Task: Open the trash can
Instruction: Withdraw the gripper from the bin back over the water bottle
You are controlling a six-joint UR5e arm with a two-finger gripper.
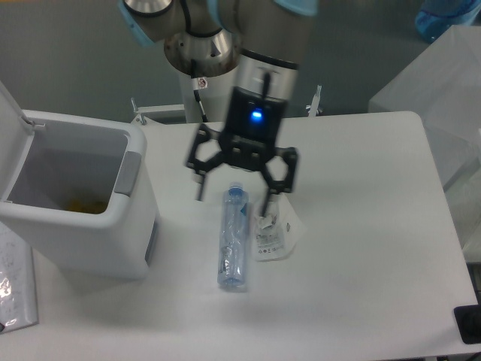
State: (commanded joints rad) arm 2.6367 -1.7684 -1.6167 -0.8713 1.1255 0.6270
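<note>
The trash can (113,233) is a big white boxy bin at the table's left side. Its lid (11,143) is swung up on the far left, so the inside shows, with something yellow at the bottom. A grey tab (128,171) sits on its right rim. My gripper (234,203) hangs open above the table to the right of the bin, apart from it, with nothing between its fingers. It hovers over the top end of the bottle.
A clear plastic bottle (232,248) lies lengthwise near the table's middle. A crumpled clear wrapper (276,233) rests right beside it. A plastic-covered sheet (16,289) lies at the front left. A black object (468,323) sits at the table's right front corner.
</note>
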